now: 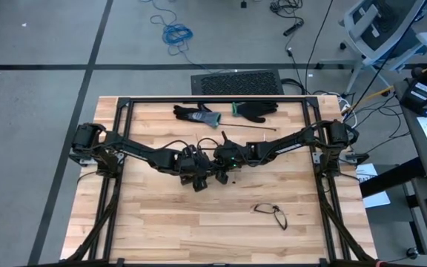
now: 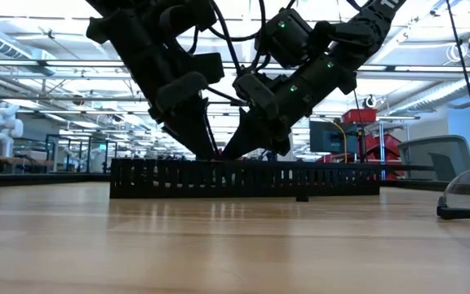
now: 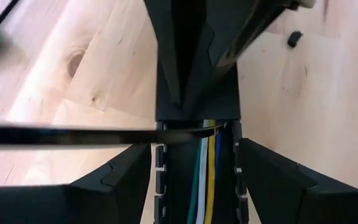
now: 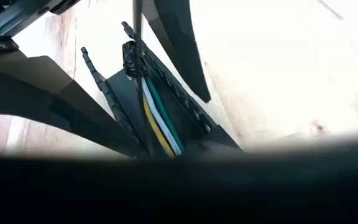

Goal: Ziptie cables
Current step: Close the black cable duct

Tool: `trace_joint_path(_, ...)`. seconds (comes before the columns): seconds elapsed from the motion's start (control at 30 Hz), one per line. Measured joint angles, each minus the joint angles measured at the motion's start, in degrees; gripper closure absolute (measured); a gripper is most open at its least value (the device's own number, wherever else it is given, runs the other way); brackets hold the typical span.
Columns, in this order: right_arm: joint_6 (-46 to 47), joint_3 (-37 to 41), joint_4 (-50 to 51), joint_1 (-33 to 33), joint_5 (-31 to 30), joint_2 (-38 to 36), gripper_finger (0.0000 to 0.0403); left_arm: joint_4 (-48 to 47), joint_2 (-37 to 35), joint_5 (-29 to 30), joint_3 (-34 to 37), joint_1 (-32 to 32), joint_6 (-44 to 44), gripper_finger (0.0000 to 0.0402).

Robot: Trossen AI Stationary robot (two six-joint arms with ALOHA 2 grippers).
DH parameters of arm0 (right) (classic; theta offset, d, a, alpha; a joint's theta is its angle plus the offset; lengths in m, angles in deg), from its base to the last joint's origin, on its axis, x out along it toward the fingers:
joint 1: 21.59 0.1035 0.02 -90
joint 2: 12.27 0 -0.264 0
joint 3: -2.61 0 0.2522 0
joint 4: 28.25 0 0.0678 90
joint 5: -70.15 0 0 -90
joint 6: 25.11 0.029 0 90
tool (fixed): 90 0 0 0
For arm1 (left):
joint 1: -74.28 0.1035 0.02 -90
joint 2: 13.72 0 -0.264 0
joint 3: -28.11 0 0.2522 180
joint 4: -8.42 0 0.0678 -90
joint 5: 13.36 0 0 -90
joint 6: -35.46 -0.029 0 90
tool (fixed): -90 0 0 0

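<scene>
The cables (image 3: 207, 177), green, white, yellow and blue, lie along the channel of a long black slotted duct (image 2: 325, 178) at the table's middle. A black zip tie (image 3: 73, 134) crosses the bundle. Its knotted part (image 4: 130, 59) sits on the cables and its tail sticks out sideways. My left gripper (image 3: 194, 168) is at the duct, with one finger on each side. My right gripper (image 3: 188, 109) is shut, its tips down in the channel just beyond the zip tie. The two grippers meet over the duct (image 1: 207, 172). My left gripper's fingers (image 3: 126, 171) stand close beside the duct's two outer walls, coming slanting down from the table's left; I cannot tell whether they touch the walls. My right gripper's shut fingertips (image 3: 179, 93) reach slanting down from the table's right into the channel; I cannot tell whether they touch the cables or the zip tie.
Two gloves (image 1: 199, 115) (image 1: 256, 110) lie near the table's far edge, with a loose black zip tie (image 1: 249, 133) just in front of them. Safety glasses (image 1: 271, 213) lie toward the near right. The table's frame rails run along its left and right sides.
</scene>
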Motion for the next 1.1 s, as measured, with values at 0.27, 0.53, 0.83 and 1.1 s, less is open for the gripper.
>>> trace_joint_path(0.27,0.11,0.07,-1.13,-0.04,0.0,0.11,0.0403,-0.34,-4.88,1.52,-0.13,0.02,-4.5,0.0167)
trace_joint_path(0.53,-0.07,0.25,-3.42,-0.08,-0.13,-1.44,0.0403,-4.17,-8.01,3.23,-0.11,0.17,-4.81,0.0167)
trace_joint_path(0.83,-3.91,0.48,-4.41,-2.32,-0.92,-5.58,0.0403,-4.14,-8.29,3.64,0.62,0.17,-4.85,0.0167)
trace_joint_path(1.1,-6.34,0.26,-2.83,-6.54,-0.63,-10.18,0.0403,-7.78,-8.27,3.66,2.36,0.17,-4.82,0.0167)
